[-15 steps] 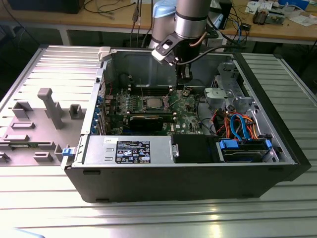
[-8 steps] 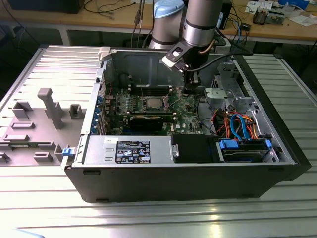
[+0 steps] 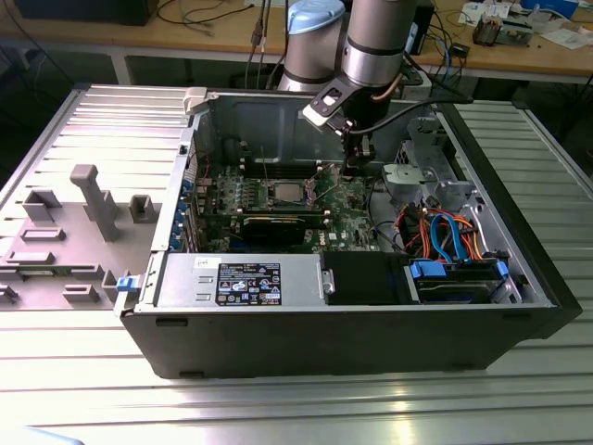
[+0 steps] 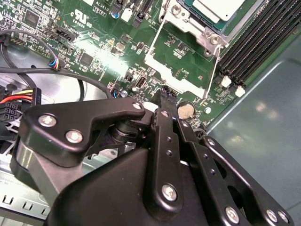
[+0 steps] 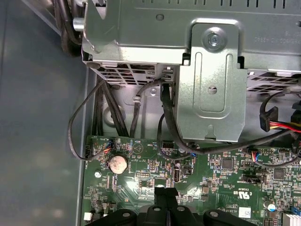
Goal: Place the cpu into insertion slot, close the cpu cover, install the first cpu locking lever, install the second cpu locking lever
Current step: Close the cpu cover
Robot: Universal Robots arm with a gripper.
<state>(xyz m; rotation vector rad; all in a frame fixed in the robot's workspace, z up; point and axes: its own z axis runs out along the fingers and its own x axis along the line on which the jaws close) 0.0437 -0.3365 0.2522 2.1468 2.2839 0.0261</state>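
Deep inside the open computer case [image 3: 324, 343], my end effector [image 4: 168, 94] hangs low over the green motherboard [image 4: 94, 42]. Its two black fingers are pinched together with nothing between them. By my reading, a narrow tip suits nudging thin metal parts better than a wide spread would. Just beside the tip lies a round coin battery [image 4: 186, 110].

Next out is the cpu cover [image 4: 175, 76], a silver window frame folded back over the board, with green circuitry showing through its opening. Swung away like this, it leaves the socket free from above.

Past it the cpu [image 4: 218, 8] sits in the insertion slot [image 4: 197, 28], grey top up and uncovered. So the first step looks done and the cover is not yet closed. Long black memory slots [image 4: 263, 42] run alongside.

In the exterior view the case lies on its side on the ribbed metal worktop [image 3: 278, 408], board facing up, which lets my arm reach in from above.
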